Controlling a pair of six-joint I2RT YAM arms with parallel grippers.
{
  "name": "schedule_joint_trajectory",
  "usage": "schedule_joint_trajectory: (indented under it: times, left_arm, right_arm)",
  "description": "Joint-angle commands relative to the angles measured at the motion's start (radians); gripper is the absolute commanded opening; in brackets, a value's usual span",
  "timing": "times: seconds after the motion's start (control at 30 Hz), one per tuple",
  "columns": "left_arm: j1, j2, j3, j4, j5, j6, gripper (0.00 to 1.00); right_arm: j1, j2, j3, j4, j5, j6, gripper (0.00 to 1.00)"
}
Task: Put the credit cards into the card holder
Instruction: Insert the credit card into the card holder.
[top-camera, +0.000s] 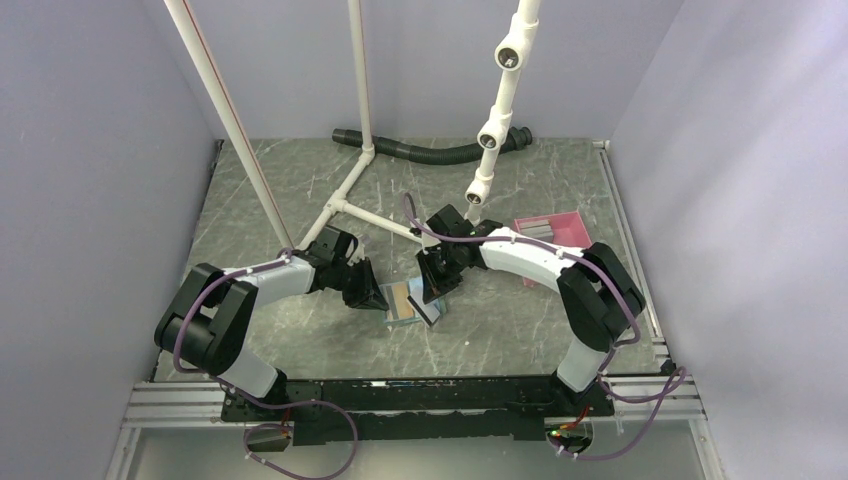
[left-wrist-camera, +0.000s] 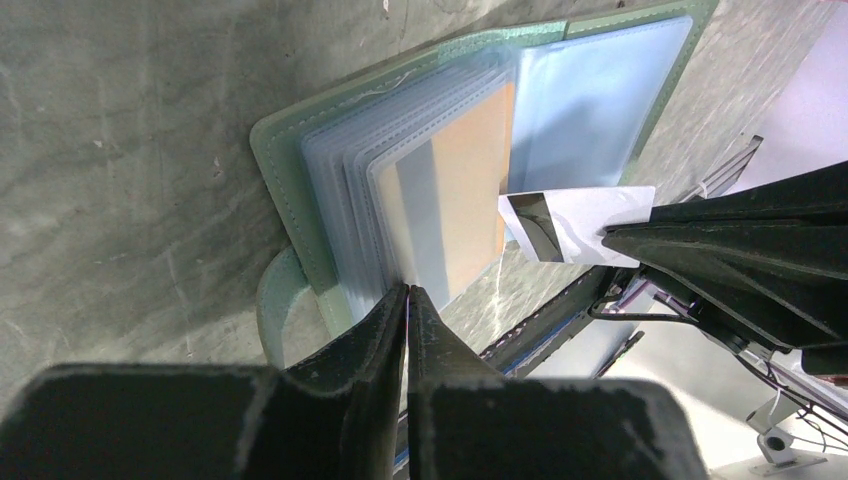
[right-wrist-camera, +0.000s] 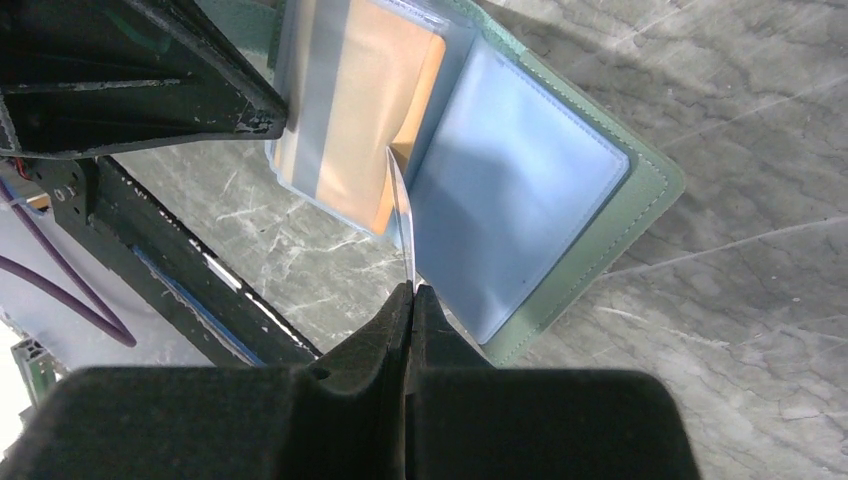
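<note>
I am holding one card at one open card holder (left-wrist-camera: 290, 200), with both of my grippers on the job.

The card holder is lying open on the table (top-camera: 300, 330) between my two arms, and one tan card (left-wrist-camera: 470, 190) is sitting in its clear sleeves. My left gripper (left-wrist-camera: 407, 292) is pinching narrowly on the edge of those sleeves. My right gripper (right-wrist-camera: 410, 290) is clamping tight on one pale card (left-wrist-camera: 580, 220) with a dark stripe, its far edge touching the fold beside the tan card. One pink tray (top-camera: 575, 218) is sitting well apart on my right, carrying grey cards (top-camera: 538, 224) too small to count.
</note>
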Motion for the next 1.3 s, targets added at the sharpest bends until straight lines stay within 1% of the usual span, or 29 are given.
schedule_joint_trajectory:
  times: [0.0, 0.47, 0.67, 0.83, 1.03, 1.27]
  left_arm:
    - [0.005, -0.011, -0.019, -0.054, -0.058, 0.038, 0.13]
    - [0.005, -0.012, -0.018, -0.054, -0.059, 0.038, 0.13]
    - [0.005, -0.015, -0.020, -0.060, -0.061, 0.039, 0.13]
    - [0.005, -0.017, -0.018, -0.058, -0.058, 0.038, 0.13]
    - [0.005, -0.017, -0.022, -0.049, -0.053, 0.032, 0.13]
    - [0.005, -0.003, -0.032, -0.038, -0.050, 0.034, 0.13]
  right_arm:
    - [-0.009, 0.014, 0.026, -0.018, 0.038, -0.003, 0.00]
    - [-0.028, -0.007, 0.002, -0.011, 0.019, 0.009, 0.00]
    - [-0.028, 0.032, 0.017, -0.009, 0.016, 0.020, 0.00]
    - [-0.030, 0.080, 0.070, -0.037, 0.030, 0.029, 0.00]
    - [-0.030, 0.133, 0.117, -0.026, 0.000, 0.006, 0.00]
    - [-0.039, 0.148, 0.125, 0.049, -0.044, -0.008, 0.00]
